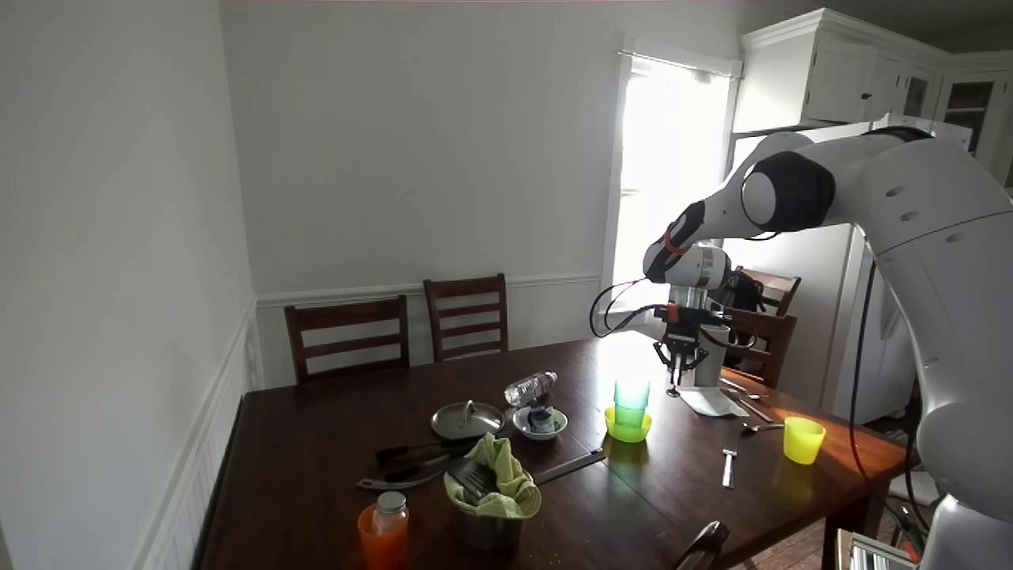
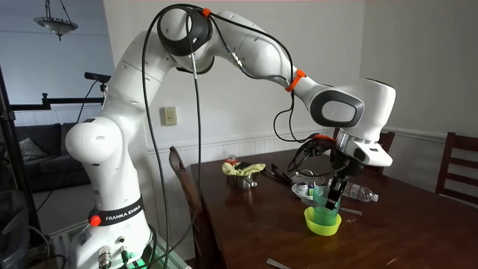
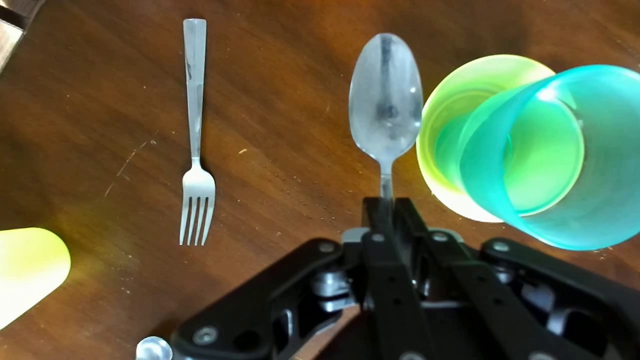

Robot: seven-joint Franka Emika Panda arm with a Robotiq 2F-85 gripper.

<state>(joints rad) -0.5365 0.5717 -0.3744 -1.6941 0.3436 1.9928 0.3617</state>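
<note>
The gripper (image 3: 385, 212) is pinched tight on the thin handle of a silver spoon (image 3: 385, 105), and the spoon's round end is at the top middle of the wrist view. On the right of that frame, a blue-green cup (image 3: 612, 170) stands in a yellow bowl (image 3: 433, 120). A fork (image 3: 195, 135) lies on the brown table (image 3: 280, 110) at the upper left, and a yellow cup (image 3: 30, 270) pokes in at the lower left.
</note>
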